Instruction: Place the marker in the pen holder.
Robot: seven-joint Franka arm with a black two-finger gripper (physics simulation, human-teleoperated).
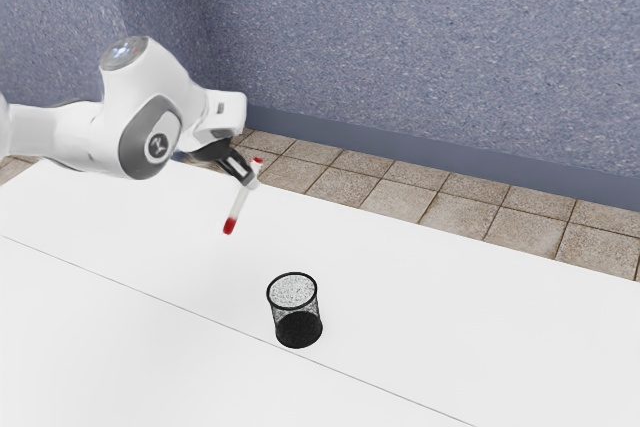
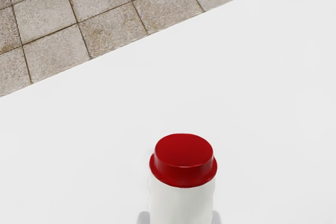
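My gripper (image 1: pixel 247 178) is shut on the marker (image 1: pixel 238 206) near the marker's upper end, above the table in the exterior view. The marker is white with red ends and hangs slightly tilted. In the wrist view the marker (image 2: pixel 181 203) shows one red end, and the gripper's (image 2: pixel 179 217) grey fingertips flank its white body. A black mesh pen holder (image 1: pixel 296 312) stands upright on the table in the exterior view, apart from the marker and further toward the exterior view's right and its lower edge.
The white table (image 1: pixel 450 317) has a thin seam running across it. Beyond its far edge lie a tiled floor (image 1: pixel 390 202) and a blue speckled wall (image 1: pixel 420 57).
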